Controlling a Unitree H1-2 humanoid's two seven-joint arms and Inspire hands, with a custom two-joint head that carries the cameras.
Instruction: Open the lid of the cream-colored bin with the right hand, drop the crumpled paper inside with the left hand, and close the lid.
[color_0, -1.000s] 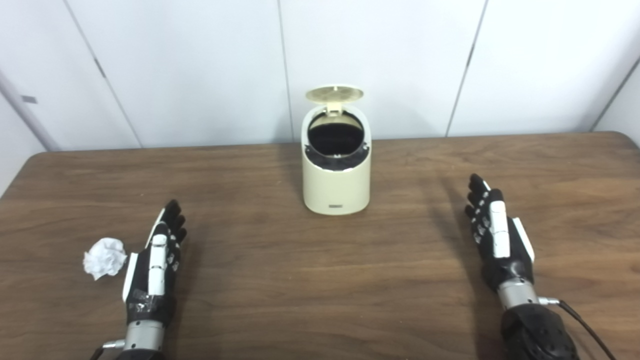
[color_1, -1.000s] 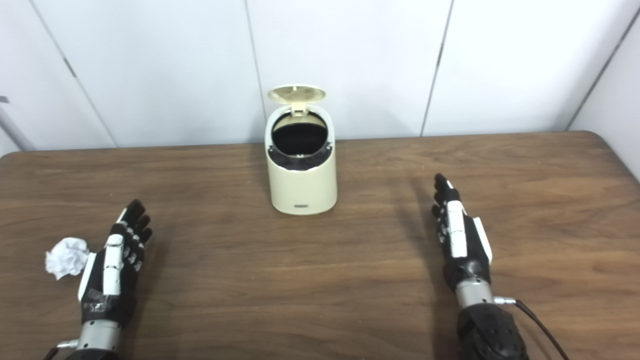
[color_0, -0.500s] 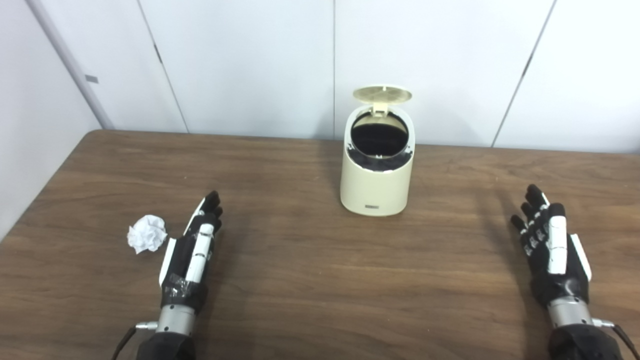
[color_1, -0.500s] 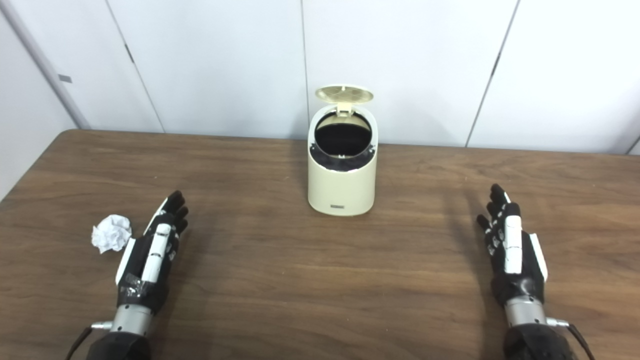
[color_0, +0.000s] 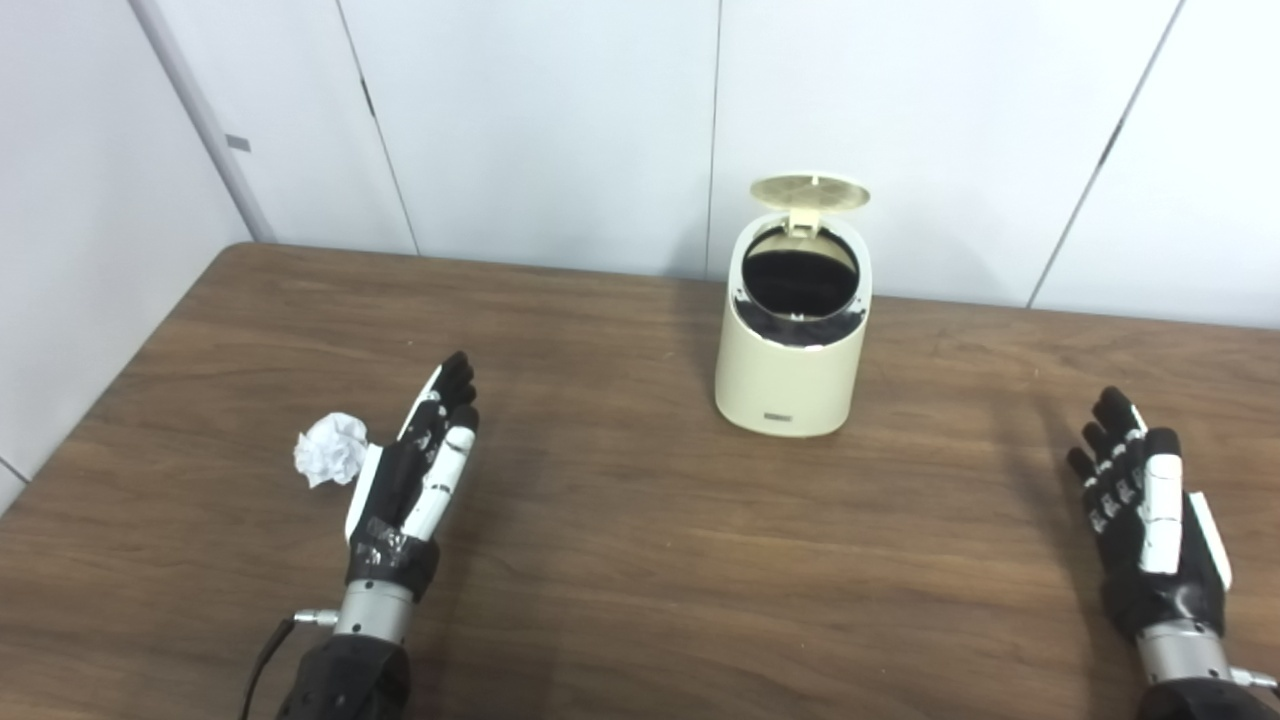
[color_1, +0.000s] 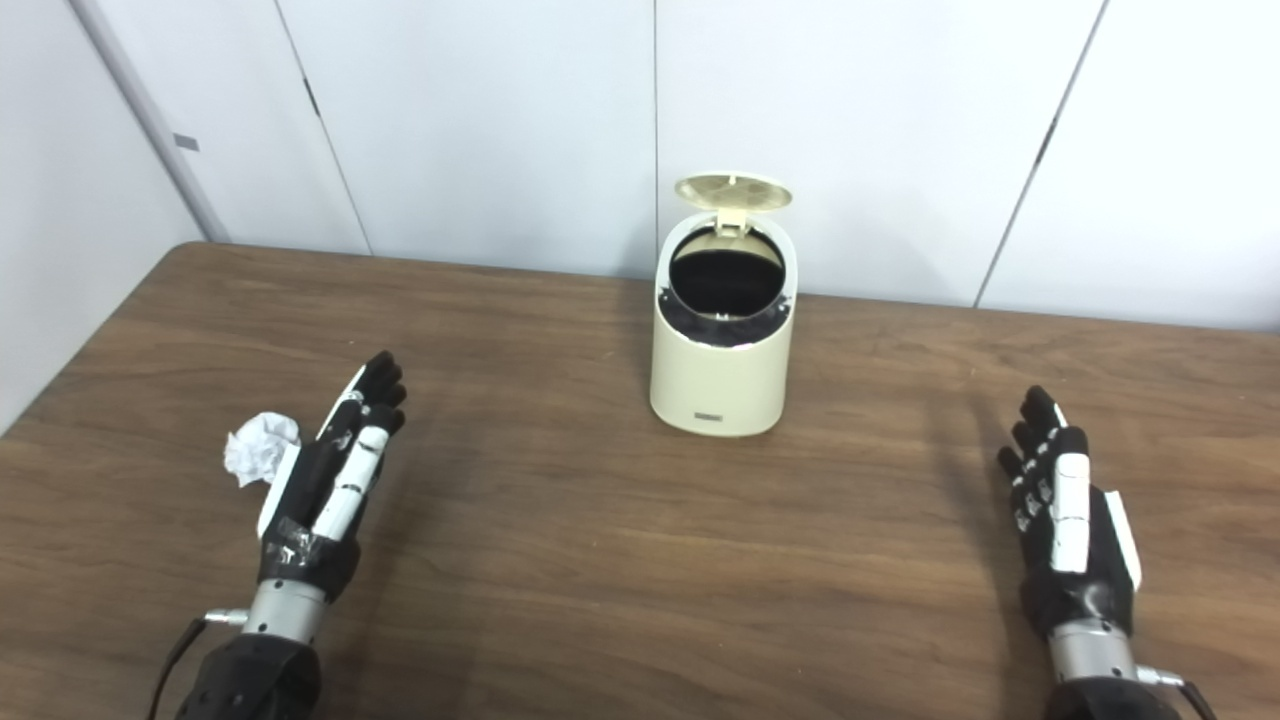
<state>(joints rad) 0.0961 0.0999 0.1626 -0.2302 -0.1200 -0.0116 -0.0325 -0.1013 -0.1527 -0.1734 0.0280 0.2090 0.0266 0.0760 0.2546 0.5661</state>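
The cream-colored bin (color_0: 793, 355) stands upright toward the back of the table, its round lid (color_0: 809, 191) tipped up and the dark inside showing. A crumpled white paper ball (color_0: 329, 448) lies on the wood at the left. My left hand (color_0: 414, 480) is flat and open just right of the paper, its edge nearly touching it. At the right, well away from the bin, my right hand (color_0: 1148, 510) is open with fingers straight and holds nothing.
The brown wooden table (color_0: 620, 560) reaches a white panelled wall (color_0: 560, 120) at the back. Its left edge (color_0: 110, 380) runs diagonally beside a second wall. A cable (color_0: 262, 660) trails from my left wrist.
The camera has turned left, so the whole scene has shifted right in the picture. My left hand now sits closer to the paper ball. The bin lid stays up.
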